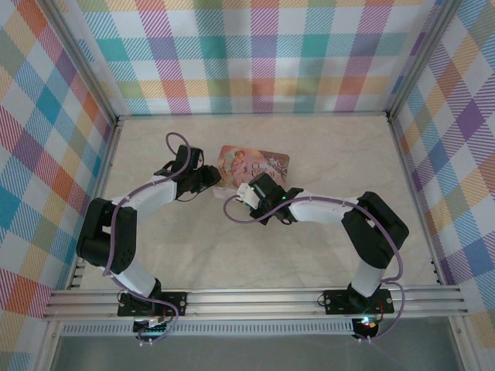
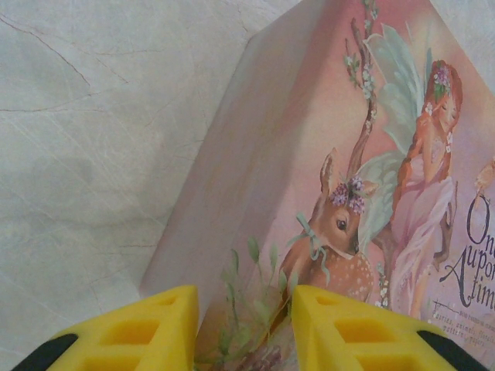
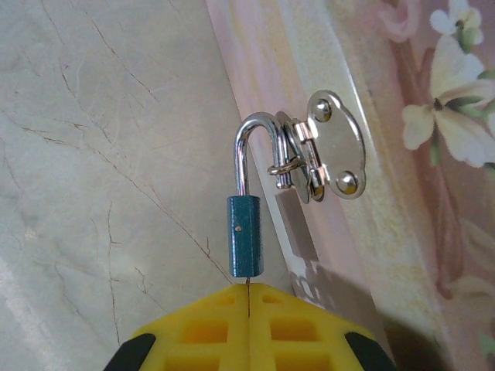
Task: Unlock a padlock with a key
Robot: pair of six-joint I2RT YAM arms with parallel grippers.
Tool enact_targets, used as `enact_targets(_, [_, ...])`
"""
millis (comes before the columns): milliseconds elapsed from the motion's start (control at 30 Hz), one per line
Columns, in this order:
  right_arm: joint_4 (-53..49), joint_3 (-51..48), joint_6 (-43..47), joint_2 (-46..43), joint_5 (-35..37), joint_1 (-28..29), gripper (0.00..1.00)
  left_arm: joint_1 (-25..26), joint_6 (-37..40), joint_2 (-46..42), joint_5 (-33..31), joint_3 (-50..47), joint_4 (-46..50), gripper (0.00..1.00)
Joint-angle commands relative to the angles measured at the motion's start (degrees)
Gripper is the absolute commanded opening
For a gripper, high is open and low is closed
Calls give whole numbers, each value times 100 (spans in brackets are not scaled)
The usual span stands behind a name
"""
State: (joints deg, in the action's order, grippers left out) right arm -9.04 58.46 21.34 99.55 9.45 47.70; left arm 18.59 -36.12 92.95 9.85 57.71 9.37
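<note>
A tiny blue-grey padlock hangs by its thin metal shackle from the silver hasp on the side of the pink illustrated tin. My right gripper sits just under the padlock's bottom end, shut on the key. Just a thin sliver of the key shows between the fingertips and the lock body. My left gripper is closed partway on a corner of the tin, one yellow finger on each side. From above, both grippers meet at the tin.
The tin lies on a pale marbled tabletop in the middle of the workspace. Checked cloth walls close in the back and both sides. An aluminium rail runs along the near edge by the arm bases.
</note>
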Motion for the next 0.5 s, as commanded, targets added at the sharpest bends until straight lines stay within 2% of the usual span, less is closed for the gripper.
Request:
enact_targets(0, [155,-18,-7,-148,26,37,0,-40,84,180,149,82,40,36])
enact_targets(467, [244,-105,-51,-287,-84,37,0,-41,76,145,162,56,48,36])
